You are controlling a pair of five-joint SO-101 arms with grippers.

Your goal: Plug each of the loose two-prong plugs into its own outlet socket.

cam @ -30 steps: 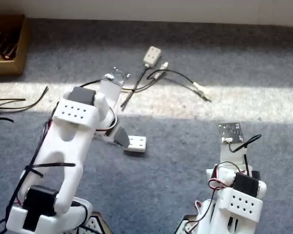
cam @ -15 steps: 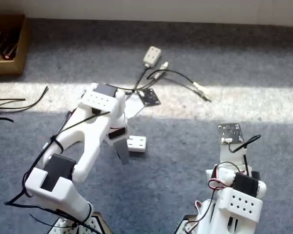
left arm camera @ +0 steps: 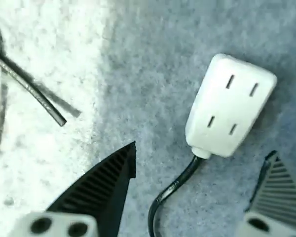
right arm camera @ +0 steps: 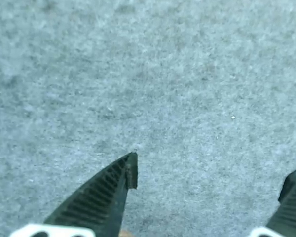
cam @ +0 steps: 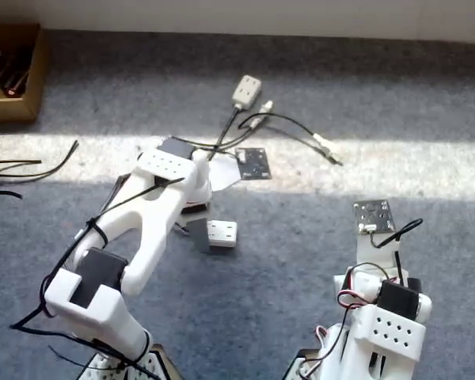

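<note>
Socket block (left arm camera: 229,106), white with four slots facing up and a black cord (left arm camera: 175,190) at its end, lies on grey carpet (left arm camera: 153,59) just beyond the left gripper (left arm camera: 203,152), between its spread fingers, apart from both. Nearby, the right gripper (right arm camera: 214,168) hangs over carpet, fingers spread too. Farther off, a second socket (cam: 246,91) and two white plugs (cam: 257,120) lie among black wires (cam: 289,121)
</note>
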